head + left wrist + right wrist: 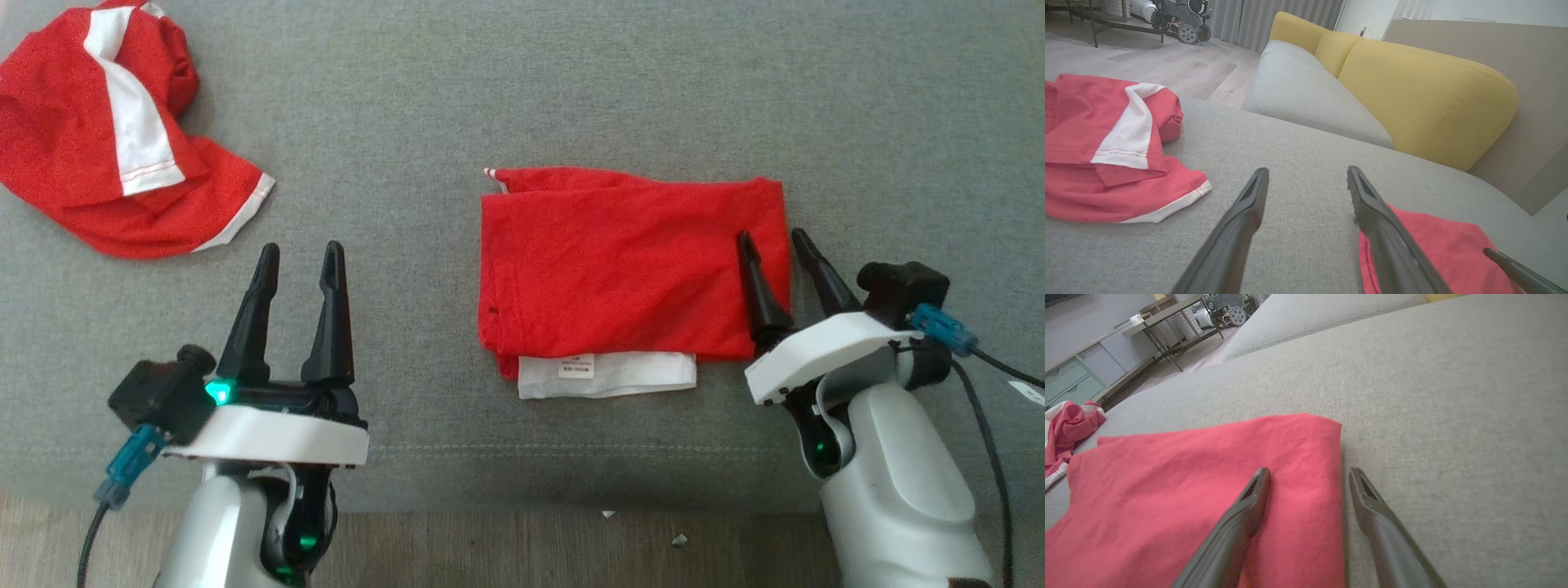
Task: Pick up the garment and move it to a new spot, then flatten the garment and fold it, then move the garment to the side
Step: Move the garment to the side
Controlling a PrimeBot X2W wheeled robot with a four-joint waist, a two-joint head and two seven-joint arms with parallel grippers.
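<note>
The folded garment (629, 261) lies centre-right on the sofa (571, 98). Your right tool (771, 235) gapes empty astride its right edge; lower it and pinch every layer. Your left tool (301, 247), likewise spread and empty, hovers to the left.

The garment (629, 261) is red (white at one edge), the sofa (571, 82) grey.

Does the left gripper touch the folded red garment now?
Apart. In the head view, bare grey cushion lies between the left gripper and the folded garment.
</note>
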